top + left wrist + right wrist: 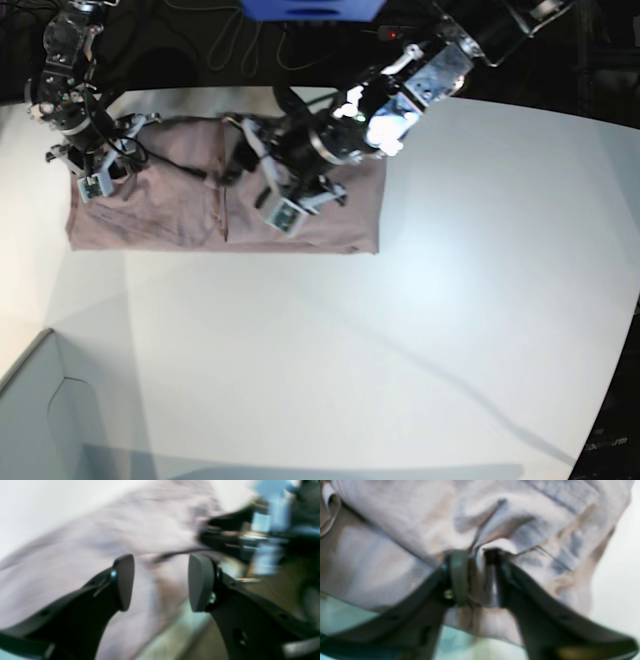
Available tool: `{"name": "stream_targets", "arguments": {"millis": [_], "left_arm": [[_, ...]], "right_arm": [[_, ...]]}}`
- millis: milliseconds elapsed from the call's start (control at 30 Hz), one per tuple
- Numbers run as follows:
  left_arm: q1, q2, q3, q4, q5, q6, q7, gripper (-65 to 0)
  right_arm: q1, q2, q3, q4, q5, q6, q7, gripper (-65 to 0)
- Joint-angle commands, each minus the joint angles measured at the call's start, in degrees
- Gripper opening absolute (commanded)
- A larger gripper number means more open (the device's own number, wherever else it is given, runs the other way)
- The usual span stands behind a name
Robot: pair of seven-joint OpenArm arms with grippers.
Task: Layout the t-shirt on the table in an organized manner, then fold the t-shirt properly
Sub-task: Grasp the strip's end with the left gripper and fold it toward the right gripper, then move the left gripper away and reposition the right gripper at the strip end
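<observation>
One t-shirt (200, 205) is spread at the far left of the table (420, 330). Two grippers are seen over it: the left gripper (161, 582) is held wide, empty; the right gripper (476, 577) is narrowed, with cloth bunched between its pads.

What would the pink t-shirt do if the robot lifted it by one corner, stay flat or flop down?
It would probably flop. The t-shirt is wrinkled and bunches into soft folds between the right gripper fingers, so it looks limp, not stiff. It lies thin and flat on the table, so it is likely light and would drag and crumple if pushed.
</observation>
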Motion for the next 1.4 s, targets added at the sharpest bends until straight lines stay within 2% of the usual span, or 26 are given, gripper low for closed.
{"name": "stream_targets", "arguments": {"millis": [0,67,167,400,567,733,1067,1133,1200,1267,1367], "left_arm": [[0.9,-1.1,-2.3,2.2,0.0,-0.3,-1.0,-31.7],[3.7,-3.3,-7.5,4.6,0.0,-0.3,-1.0,-31.7],[7.7,-5.9,-15.7,7.1,0.0,-0.3,-1.0,-31.6],[13.8,-5.8,-32.7,7.6,0.0,-0.4,-1.0,-31.6],[14.7,-5.8,-36.1,7.5,0.0,-0.4,-1.0,-31.6],[14.5,-5.8,-36.1,7.5,0.0,-0.4,-1.0,-31.6],[14.2,-5.7,-36.1,7.4,0.0,-0.4,-1.0,-31.6],[14.2,-5.7,-36.1,7.4,0.0,-0.4,-1.0,-31.6],[14.2,-5.7,-36.2,7.4,0.0,-0.4,-1.0,-31.6],[14.2,-5.7,-36.2,7.4,0.0,-0.4,-1.0,-31.6],[14.4,-5.8,-36.2,7.4,0.0,-0.4,-1.0,-31.6]], "right_arm": [[0.3,0.5,1.7,2.2,0.7,0.0,1.3,-35.5],[0.3,-0.5,3.6,4.1,0.7,0.0,1.3,-29.2],[0.9,-1.3,6.5,5.5,0.7,0.0,1.3,-24.8],[6.4,-1.1,10.5,-0.5,0.7,0.0,1.3,-24.2],[9.4,1.5,11.2,-7.5,0.6,0.0,1.3,-24.3],[11.1,3.9,10.9,-14.4,0.6,0.0,1.3,-24.3],[10.9,4.3,9.7,-18.4,0.7,0.0,1.3,-25.2],[10.6,4.4,6.4,-18.4,0.7,0.0,1.3,-28.8],[9.5,4.5,3.8,-18.4,0.7,0.0,1.3,-35.2],[9.2,4.5,1.8,-18.5,0.7,0.0,1.3,-44.8],[9.1,4.2,0.2,-18.5,0.7,0.0,1.3,-63.4]]}}
